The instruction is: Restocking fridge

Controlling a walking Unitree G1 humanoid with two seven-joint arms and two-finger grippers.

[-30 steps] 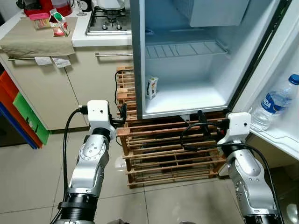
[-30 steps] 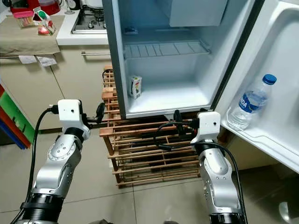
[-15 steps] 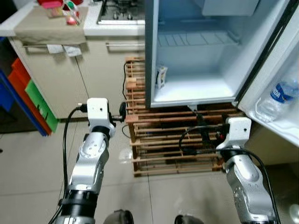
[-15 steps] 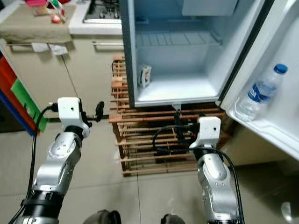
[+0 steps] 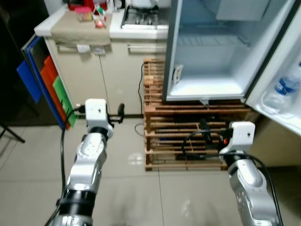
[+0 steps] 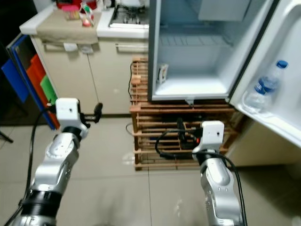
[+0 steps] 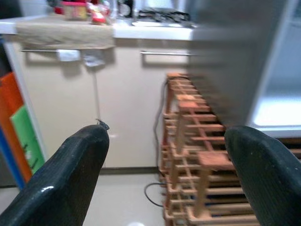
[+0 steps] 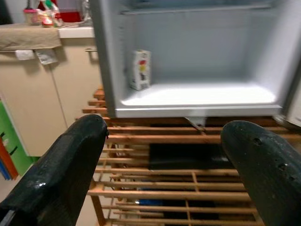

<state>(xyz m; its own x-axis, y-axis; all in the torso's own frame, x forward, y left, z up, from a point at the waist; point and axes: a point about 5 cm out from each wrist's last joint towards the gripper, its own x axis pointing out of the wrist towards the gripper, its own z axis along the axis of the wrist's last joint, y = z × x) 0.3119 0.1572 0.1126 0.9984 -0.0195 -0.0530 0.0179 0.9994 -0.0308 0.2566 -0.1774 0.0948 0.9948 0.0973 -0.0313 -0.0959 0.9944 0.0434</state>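
Off beyond the left tool, coloured boards lean against the beige cabinet. Its top, a table of sorts, carries a folded cloth, small packets and a gas hob. The left tool is held out at mid height, its two black fingers spread wide with nothing between them, aimed at the cabinet front and the near end of the wooden slatted rack.

The fridge stands open on that rack, ahead of and above the right tool. A small carton sits upright on the fridge floor, hard against the left inner wall, well beyond the right tool's reach. That tool is also wide open and holds nothing, level with the rack's upper slats; a black cable loops beside it.

Farther right, a water bottle with a blue cap rests in the open door's shelf, above the right tool.
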